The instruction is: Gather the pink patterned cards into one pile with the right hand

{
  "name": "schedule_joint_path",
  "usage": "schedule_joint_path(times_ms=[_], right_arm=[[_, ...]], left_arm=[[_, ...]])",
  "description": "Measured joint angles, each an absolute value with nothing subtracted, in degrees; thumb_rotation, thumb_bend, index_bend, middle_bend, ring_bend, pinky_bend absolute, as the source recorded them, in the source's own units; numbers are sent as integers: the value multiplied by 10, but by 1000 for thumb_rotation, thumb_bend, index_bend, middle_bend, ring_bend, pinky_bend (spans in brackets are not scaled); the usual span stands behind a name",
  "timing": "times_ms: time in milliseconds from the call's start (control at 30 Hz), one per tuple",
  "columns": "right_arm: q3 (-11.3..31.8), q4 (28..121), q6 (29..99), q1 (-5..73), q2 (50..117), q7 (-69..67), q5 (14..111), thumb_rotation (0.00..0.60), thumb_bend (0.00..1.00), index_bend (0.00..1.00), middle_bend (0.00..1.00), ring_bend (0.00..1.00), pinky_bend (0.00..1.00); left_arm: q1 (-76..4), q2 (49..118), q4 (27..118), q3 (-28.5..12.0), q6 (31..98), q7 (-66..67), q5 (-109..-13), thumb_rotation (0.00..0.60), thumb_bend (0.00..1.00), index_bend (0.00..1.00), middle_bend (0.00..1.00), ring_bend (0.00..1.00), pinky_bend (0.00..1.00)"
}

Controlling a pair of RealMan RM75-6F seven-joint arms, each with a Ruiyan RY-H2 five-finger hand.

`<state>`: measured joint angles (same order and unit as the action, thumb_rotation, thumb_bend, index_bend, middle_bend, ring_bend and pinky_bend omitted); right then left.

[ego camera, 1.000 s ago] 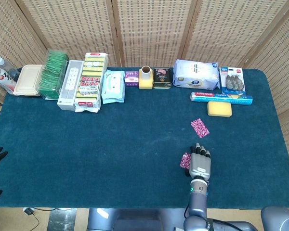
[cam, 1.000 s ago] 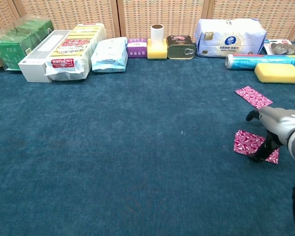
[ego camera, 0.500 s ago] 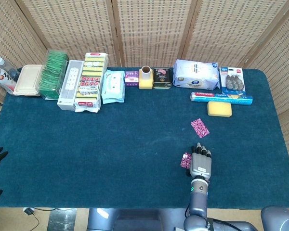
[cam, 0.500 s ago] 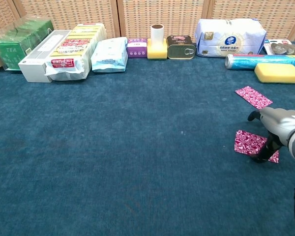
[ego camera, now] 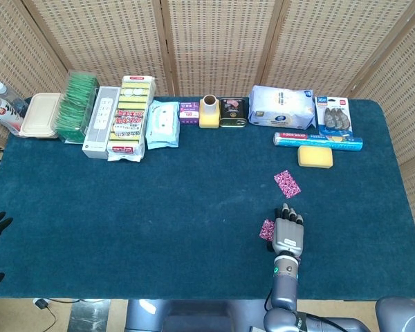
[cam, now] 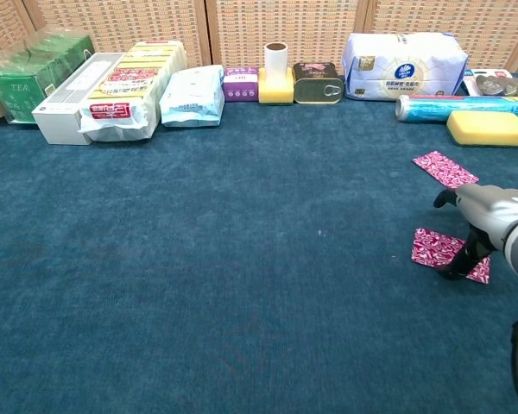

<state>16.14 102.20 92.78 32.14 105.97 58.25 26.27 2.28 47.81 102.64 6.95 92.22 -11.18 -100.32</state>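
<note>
1. The right robot hand (ego camera: pixel 288 235) is resting flat, fingers down on the near card (cam: pixel 443 250), toward the table's (ego camera: pixel 159 207) front-right, grasping nothing.
2. The far card (ego camera: pixel 287 183) is lying just behind.
3. Both are looking thin, light, flexible; sliding by pressing on top is likely suiting best.

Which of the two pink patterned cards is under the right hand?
The nearer card, partly covered by the right hand. The far card lies apart, closer to the yellow sponge.

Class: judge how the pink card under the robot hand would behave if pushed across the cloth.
The near pink card lies flat and thin, so it is probably light. The blue cloth looks napped, so the card may drag or buckle. The right robot hand touches its edge.
</note>
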Motion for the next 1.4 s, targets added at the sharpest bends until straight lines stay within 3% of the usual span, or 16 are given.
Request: schedule_joint_path(times_ms=[333, 600, 967, 1400], right_arm=[[166, 1053, 914, 314, 1043, 529, 314, 592, 357, 120, 16, 0, 87], [248, 1032, 890, 339, 1025, 527, 284, 594, 357, 142, 10, 0, 86], [296, 913, 842, 392, 1045, 528, 226, 592, 357, 171, 4, 0, 86], [352, 740, 837, 475, 1104, 561, 171, 592, 345, 223, 0, 0, 83]], left_arm=[[23, 477, 1025, 69, 923, -116, -1003, 600, 75, 0, 0, 0, 39], [26, 477, 1023, 70, 929, -121, -1006, 600, 75, 0, 0, 0, 39], [22, 474, 1024, 68, 921, -130, -994, 600, 76, 0, 0, 0, 40], [15, 467, 1022, 64, 911, -151, -983, 600, 75, 0, 0, 0, 40]])
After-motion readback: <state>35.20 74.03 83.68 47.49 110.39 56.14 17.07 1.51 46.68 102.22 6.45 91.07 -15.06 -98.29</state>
